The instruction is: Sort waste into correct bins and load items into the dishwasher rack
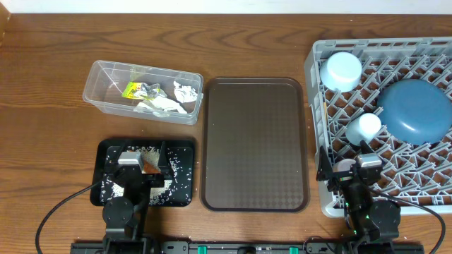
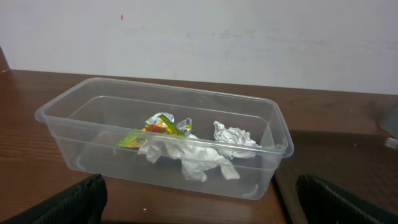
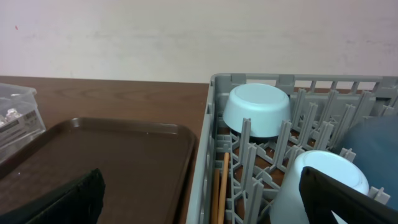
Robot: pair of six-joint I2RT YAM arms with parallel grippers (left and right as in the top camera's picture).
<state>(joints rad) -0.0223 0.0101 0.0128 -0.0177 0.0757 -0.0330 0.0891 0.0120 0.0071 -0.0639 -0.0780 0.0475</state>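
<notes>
From above, this looks pretty much wrapped up. The left gripper (image 1: 144, 159) hangs over the black tray (image 1: 180, 152), jaws spread wide with nothing in them. The rice grains (image 1: 111, 188) and the carrot piece (image 1: 150, 166) lie in that tray right under it. The clear tub (image 1: 106, 70) sits further back, and the brown serving tray (image 1: 254, 141) in the middle has nothing on it. The right gripper (image 1: 353, 173) is over the near edge of the dishwasher rack (image 1: 315, 92), also wide open and empty. In the rack are the bowl (image 1: 341, 70), mouth down at the back, the plate (image 1: 415, 109) off to the right, and the light-blue cup (image 1: 364, 127) near both.

The left wrist camera looks straight at the tub. The wrapper (image 2: 158, 127), tissue (image 2: 186, 155) and foil (image 2: 233, 138) are all inside, bunched together, with the foil toward the right end.

On the right wrist camera, the chopsticks (image 3: 221, 186) lie down among the pegs just inside the rack's left wall. I can't find the pink cup in any view, so it may be hidden under the right arm.

My guess is that all that's left is backing off cleanly. I'd lift each arm straight up before pulling back, so the left fingers don't drag through the rice and the right ones don't snag a peg or bump the cup. Keep the jaws apart the whole way, then check for that pink cup.
</notes>
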